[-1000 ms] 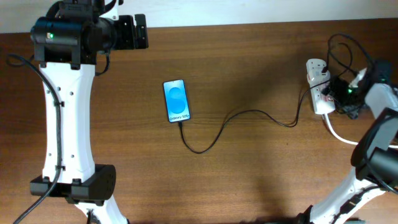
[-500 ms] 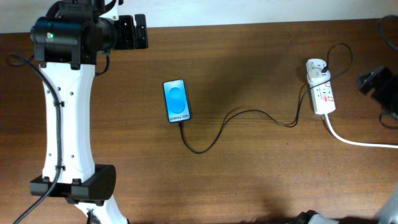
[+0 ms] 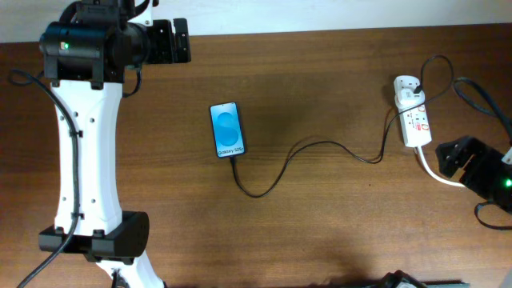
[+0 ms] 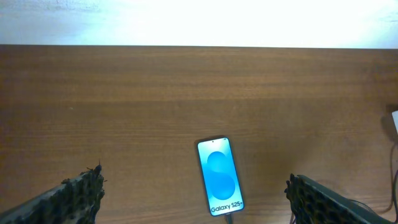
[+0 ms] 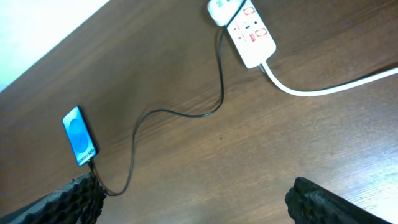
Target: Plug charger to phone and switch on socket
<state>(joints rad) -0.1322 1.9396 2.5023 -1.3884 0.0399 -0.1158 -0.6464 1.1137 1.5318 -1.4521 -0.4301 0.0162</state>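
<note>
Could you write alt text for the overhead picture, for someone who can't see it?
A phone with a lit blue screen lies on a wooden table, a thin black charger curving from its lower end to a white socket at right. The left arm stands far left, the right arm beside the socket.

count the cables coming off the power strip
2: the thin black charger cable runs left to the phone; the thick white cord leaves the power strip's near end, heading right.
</note>
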